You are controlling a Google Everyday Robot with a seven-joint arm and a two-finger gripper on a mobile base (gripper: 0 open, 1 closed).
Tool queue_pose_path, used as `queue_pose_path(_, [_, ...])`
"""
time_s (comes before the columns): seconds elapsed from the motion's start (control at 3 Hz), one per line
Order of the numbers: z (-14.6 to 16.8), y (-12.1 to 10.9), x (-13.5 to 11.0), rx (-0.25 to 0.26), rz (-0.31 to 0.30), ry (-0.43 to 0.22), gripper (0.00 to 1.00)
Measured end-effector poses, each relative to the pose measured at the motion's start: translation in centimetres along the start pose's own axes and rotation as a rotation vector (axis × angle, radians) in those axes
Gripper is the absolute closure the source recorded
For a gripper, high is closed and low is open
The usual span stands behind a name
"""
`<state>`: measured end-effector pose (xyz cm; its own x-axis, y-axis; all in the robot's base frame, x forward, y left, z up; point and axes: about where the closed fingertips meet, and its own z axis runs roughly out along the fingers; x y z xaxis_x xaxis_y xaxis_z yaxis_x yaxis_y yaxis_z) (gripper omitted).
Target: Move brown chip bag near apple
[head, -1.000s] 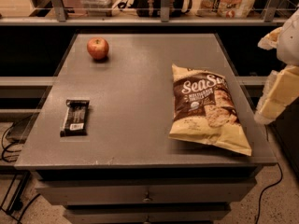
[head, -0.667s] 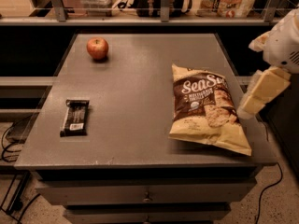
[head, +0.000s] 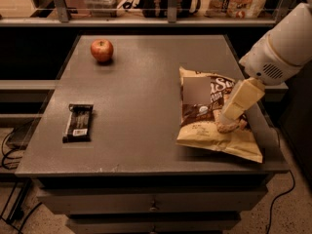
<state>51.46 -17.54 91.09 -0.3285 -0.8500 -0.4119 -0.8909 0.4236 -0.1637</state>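
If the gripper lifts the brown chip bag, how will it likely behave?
Probably floppy: the brown chip bag looks crinkled, so it may sag around the gripper, low over its right side. Its puffiness suggests light weight and fragile contents.

The thick rounded white arm (head: 287,43) bore an oval vent grille (head: 272,71) of dark slots near its end. Below it, at the view's right, was the cream block-shaped gripper (head: 229,125).
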Motion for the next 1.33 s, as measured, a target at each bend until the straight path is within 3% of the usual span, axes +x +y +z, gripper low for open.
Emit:
queue_pose_path(0.33, [2.2,1.1,0.5,-0.066,0.037,0.03,0.0])
queue_pose_path(0.67, [3.8,2.3,0.9,-0.145,0.036,0.032,0.17])
queue_pose_path(1.0, [4.5,2.6,0.8,-0.193,0.021,0.035,0.4])
queue_pose_path(1.33, [4.5,2.2,0.4,-0.204,0.008,0.044,0.63])
